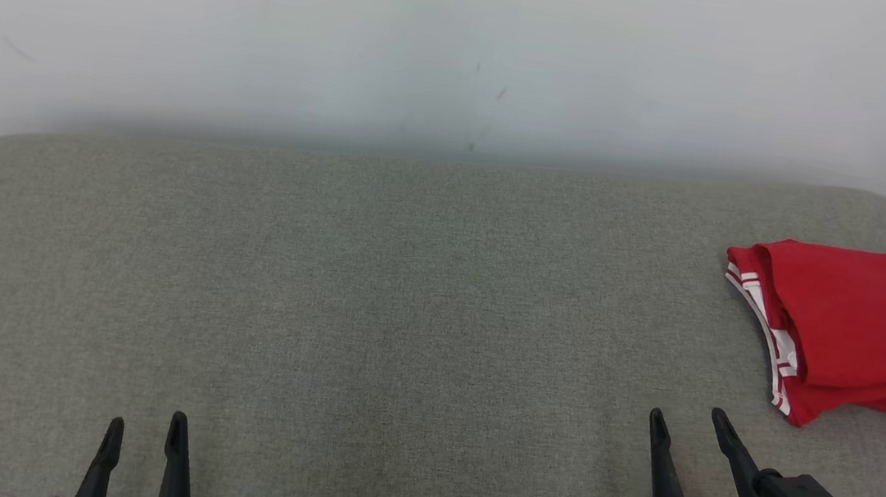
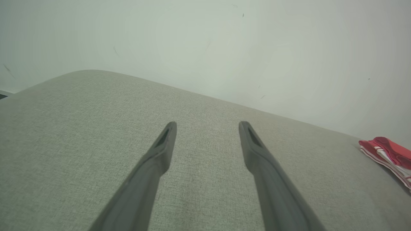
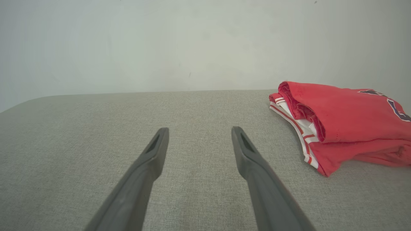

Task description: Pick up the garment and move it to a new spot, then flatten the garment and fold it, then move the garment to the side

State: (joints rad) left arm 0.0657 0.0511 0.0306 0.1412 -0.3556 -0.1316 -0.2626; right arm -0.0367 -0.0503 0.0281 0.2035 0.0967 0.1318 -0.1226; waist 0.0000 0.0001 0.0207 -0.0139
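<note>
**Q:** What writing is showing?

**A:** Dark navy characters with pale outlines are sitting on the top fold of the red garment (image 1: 854, 333). The frame edge is cutting them off. They are perhaps numerals, but they are not reading clearly.

**Q:** Where is the garment lying?

**A:** It is lying folded at the far right of the surface (image 1: 405, 294), near the rounded right corner. White trim with red stripes is showing along the layered left edge, and the red cloth is looking soft and slightly rumpled.

**Q:** What is covering the surface?

**A:** A grey woven fabric with a fine, even grain is covering it. A plain pale wall (image 1: 431, 50) is standing behind it.

**Q:** How are the fingers standing?

**A:** The left fingers (image 1: 176, 459) and the right fingers (image 1: 663, 469), long, dark and tapering, are standing spread and gripping nothing. The right pair is near the garment but apart from it, and the left pair is well apart from it.
</note>
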